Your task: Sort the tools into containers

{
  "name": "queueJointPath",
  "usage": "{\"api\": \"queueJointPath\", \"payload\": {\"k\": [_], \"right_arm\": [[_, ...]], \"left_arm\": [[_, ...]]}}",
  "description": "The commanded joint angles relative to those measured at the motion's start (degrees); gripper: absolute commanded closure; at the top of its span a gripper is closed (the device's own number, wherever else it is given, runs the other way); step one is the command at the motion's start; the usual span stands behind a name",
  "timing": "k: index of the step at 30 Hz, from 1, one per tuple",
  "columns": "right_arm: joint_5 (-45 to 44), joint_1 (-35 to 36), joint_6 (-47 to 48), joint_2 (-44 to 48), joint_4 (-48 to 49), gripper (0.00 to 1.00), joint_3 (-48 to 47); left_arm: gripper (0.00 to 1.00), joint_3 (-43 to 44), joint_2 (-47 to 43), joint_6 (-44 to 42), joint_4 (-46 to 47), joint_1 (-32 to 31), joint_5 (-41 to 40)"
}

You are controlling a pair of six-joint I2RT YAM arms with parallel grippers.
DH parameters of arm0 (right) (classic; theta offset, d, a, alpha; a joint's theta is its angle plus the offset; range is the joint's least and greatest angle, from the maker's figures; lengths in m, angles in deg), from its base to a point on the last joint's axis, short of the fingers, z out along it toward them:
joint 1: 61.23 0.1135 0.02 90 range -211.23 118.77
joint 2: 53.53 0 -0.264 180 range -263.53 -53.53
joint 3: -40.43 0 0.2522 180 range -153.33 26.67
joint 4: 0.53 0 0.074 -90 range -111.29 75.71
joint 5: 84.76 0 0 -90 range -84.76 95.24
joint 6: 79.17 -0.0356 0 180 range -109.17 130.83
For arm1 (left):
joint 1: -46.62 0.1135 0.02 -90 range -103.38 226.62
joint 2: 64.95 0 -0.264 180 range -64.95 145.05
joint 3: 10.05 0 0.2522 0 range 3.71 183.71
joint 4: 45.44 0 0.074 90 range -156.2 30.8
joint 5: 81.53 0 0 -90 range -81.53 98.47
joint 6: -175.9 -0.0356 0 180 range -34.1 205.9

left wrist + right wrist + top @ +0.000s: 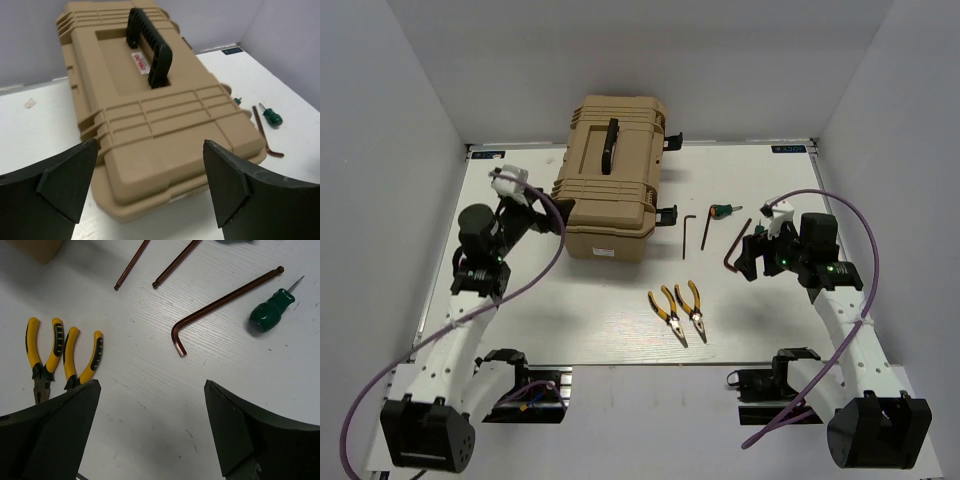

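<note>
The tan toolbox (613, 180) stands shut at the back middle, black handle (610, 147) on its ribbed lid. In the left wrist view the toolbox (165, 150) fills the frame. My left gripper (542, 212) is open and empty, just left of the toolbox's near end, also seen in its wrist view (150, 146). Two yellow-and-black pliers (667, 312) (693, 308) lie at the front middle. Three dark hex keys (686, 235) (735, 245) and a green-handled screwdriver (722, 211) lie right of the toolbox. My right gripper (752, 257) is open and empty, over bare table near the hex key (220, 302), the pliers (45, 355) and the screwdriver (272, 315).
Black latches (675, 140) stick out of the toolbox's right side. White walls close in the table at the back and both sides. More dark rod ends (132, 265) show at the top of the right wrist view.
</note>
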Motion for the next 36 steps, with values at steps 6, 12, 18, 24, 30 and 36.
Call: {"api": "queueJointPath", "payload": {"k": [6, 12, 18, 24, 30, 36], "right_arm": [[1.7, 0.2, 0.6, 1.3, -0.6, 0.10, -0.3], [4.1, 0.2, 4.2, 2.1, -1.5, 0.15, 0.9], [2.7, 0.4, 2.7, -0.4, -2.8, 1.00, -1.2], [1.2, 0.6, 1.9, -0.3, -2.6, 0.23, -1.2], [1.5, 0.6, 2.1, -0.4, -3.3, 0.23, -1.1], [1.9, 0.5, 2.5, 0.2, -3.9, 0.22, -1.2]], "left_arm": [[0.06, 19.1, 13.9, 0.8, -5.3, -0.6, 7.3], [0.15, 34.6, 24.7, -2.0, -13.5, -3.9, 8.1], [0.80, 49.1, 35.8, -4.9, -22.8, -9.3, 1.3], [0.90, 61.9, 47.8, -6.8, -32.8, -16.0, -10.9], [0.26, 69.1, 56.8, -7.3, -36.0, -20.1, -23.5], [0.27, 73.7, 62.5, -7.8, -40.2, -23.0, -36.5]]}}
